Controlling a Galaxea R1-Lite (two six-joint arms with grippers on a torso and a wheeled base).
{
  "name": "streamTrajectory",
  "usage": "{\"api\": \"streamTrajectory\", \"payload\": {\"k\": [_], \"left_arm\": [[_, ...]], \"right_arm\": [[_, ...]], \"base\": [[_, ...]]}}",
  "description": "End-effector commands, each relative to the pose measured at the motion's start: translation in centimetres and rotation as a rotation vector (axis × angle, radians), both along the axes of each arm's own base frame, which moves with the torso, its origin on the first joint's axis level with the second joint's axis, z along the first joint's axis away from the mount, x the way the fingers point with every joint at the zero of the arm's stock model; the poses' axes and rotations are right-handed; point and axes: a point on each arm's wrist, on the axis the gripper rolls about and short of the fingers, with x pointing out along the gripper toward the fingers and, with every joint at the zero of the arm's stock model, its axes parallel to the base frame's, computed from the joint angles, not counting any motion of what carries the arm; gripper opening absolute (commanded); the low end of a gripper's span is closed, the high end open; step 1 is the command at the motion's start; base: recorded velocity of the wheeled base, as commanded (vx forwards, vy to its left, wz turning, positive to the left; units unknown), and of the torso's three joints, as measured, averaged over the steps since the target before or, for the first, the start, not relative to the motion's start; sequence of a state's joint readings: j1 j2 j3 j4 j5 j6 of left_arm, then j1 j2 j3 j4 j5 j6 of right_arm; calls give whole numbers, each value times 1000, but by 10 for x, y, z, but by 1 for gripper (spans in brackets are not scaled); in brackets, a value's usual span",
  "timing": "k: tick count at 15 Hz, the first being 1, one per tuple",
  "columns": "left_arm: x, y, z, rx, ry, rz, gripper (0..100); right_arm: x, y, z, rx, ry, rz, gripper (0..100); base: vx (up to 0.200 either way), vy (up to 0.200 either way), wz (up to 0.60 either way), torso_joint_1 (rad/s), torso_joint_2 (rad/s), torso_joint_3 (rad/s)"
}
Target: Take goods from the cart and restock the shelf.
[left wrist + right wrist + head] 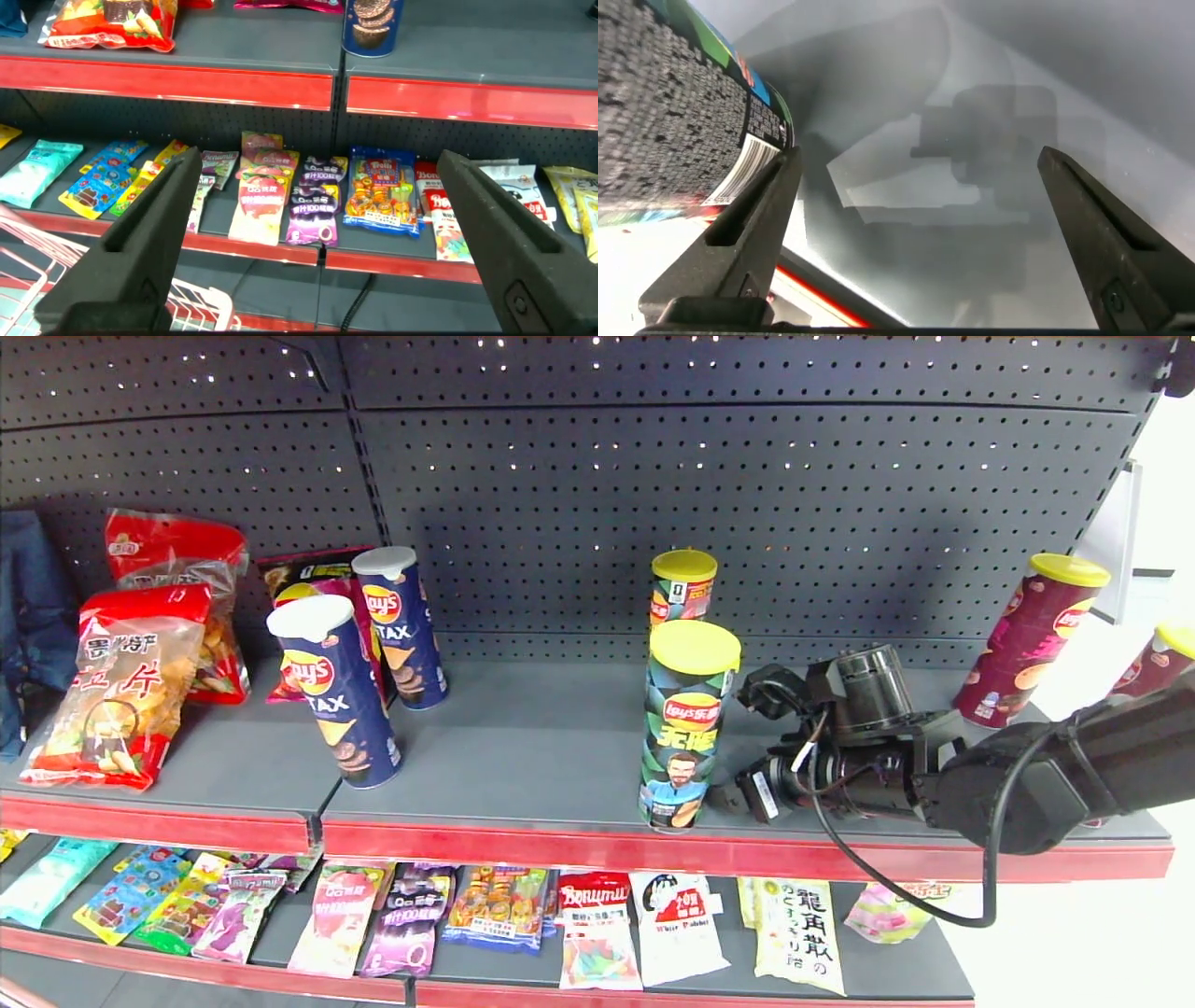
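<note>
A tall green chip can [686, 737] with a yellow lid stands upright near the front edge of the grey shelf [523, 747]. A second green can [683, 586] stands behind it by the pegboard. My right gripper [726, 795] lies low over the shelf just right of the front can. In the right wrist view this gripper [917, 159] is open with bare shelf between its fingers, and the can [673, 112] sits outside one finger. My left gripper [318, 159] hangs open and holds nothing, in front of the lower shelf, with the cart's wire rim [201, 303] below it.
Two blue cans [341, 691] stand left of centre, and snack bags [131, 681] lie at the far left. Maroon cans [1032, 639] stand at the right end. Flat candy packets [313, 201] line the lower shelf. A red lip [653, 849] edges the shelf front.
</note>
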State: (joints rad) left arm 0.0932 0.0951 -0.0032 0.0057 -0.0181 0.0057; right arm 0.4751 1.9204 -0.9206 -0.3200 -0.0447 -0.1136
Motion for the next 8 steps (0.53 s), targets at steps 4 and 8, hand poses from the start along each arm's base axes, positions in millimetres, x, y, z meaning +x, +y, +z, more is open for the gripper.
{"api": "streamTrajectory", "payload": {"k": [4, 8], "left_arm": [[0, 0, 0, 0, 2, 0, 100], [0, 0, 0, 0, 2, 0, 100]], "right_arm": [[-1, 5, -1, -7, -2, 6, 100], [-1, 7, 0, -3, -7, 10, 100]], "base": [[0, 0, 0, 0, 0, 0], [0, 0, 0, 0, 0, 0]]}}
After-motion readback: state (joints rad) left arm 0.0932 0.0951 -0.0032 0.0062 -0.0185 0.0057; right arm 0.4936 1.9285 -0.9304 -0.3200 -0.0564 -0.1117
